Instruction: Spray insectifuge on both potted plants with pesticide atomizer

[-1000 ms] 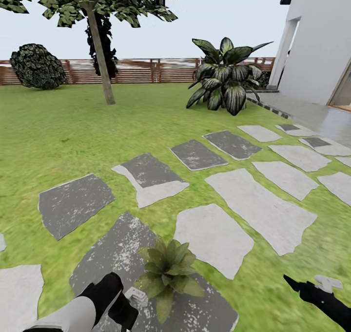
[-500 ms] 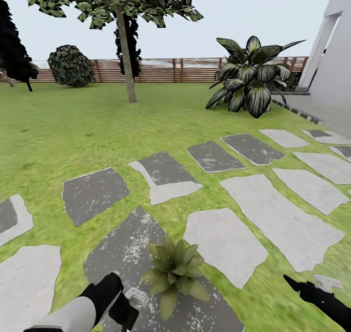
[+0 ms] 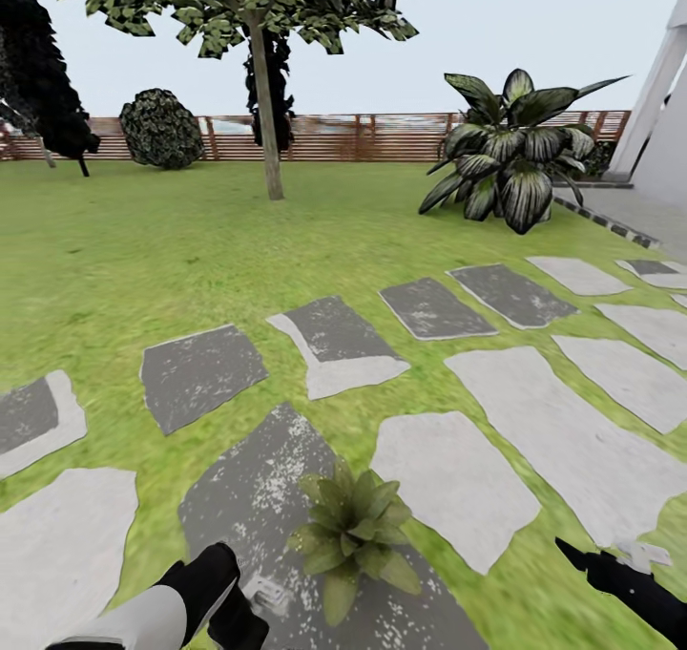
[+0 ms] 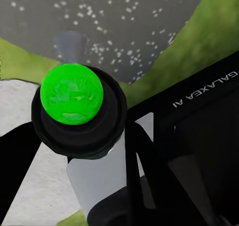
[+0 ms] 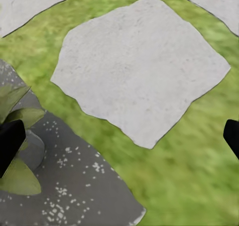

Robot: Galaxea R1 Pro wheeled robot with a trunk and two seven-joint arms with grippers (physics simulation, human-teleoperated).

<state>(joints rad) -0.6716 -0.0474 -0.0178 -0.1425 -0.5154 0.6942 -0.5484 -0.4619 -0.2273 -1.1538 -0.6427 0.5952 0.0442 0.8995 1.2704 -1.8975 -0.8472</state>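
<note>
1. Left gripper [image 3: 237,617] sat low at the near left of the head view. In the left wrist view its fingers [image 4: 15,171] looked clamped on the spray bottle [image 4: 74,101]: a black round cap topped by a bright green ball, with a pale body below.
2. Right gripper [image 3: 596,569] sat low at the near right. Its dark fingers [image 5: 10,146] showed at opposite edges of the right wrist view, apart, with nothing between them, over grass and paving.
3. A potted plant [image 3: 353,535], a small rosette of pointed green leaves, stood just ahead of the left gripper on a dark speckled slab [image 3: 248,497]. The right wrist view caught its leaves and part of a grey pot beside one fingertip.
4. A pale slab [image 3: 448,488] lay just right of the dark one, with a strip of grass between them.
5. More grey slabs, some dark and some pale, ran in two rows toward the far right across the lawn [image 3: 143,249].
6. A slim tree [image 3: 267,125] stood mid-lawn, its leafy crown at the top of the head view.
7. A big broad-leaved striped shrub [image 3: 515,154] stood to the right of the tree, near paving along a white house wall [image 3: 663,106].
8. A brown slatted fence [image 3: 382,136] closed the far side. A round dark bush [image 3: 160,127] and a dark conifer [image 3: 38,68] stood before it at the left.
</note>
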